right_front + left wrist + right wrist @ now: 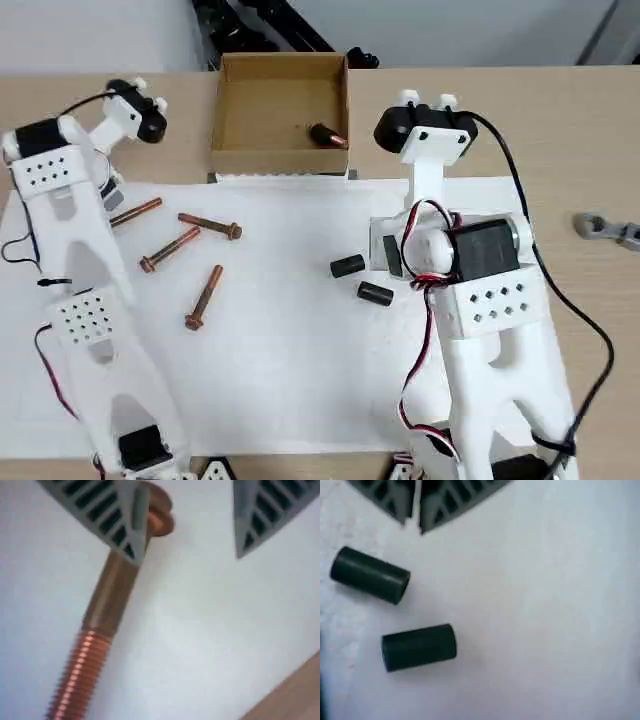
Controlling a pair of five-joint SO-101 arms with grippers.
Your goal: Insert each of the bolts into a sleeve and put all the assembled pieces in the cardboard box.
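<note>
Left gripper (189, 557) stood spread wide beside one bolt (107, 610) by the white sheet's (300, 380) left edge. Right gripper (412, 525) was clenched, empty, beside two sleeves (370, 575) toward its right edge. One assembled piece (328, 136) lay in the cardboard box (215, 110).

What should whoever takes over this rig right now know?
Left gripper: open, low over the paper, a bolt close by one finger.
Right gripper: shut, empty, beside two loose sleeves.
Box: one assembled piece inside.
Done: that one piece.
Left: three more bolts lie loose on the paper; all four need sleeves, then boxing.
</note>
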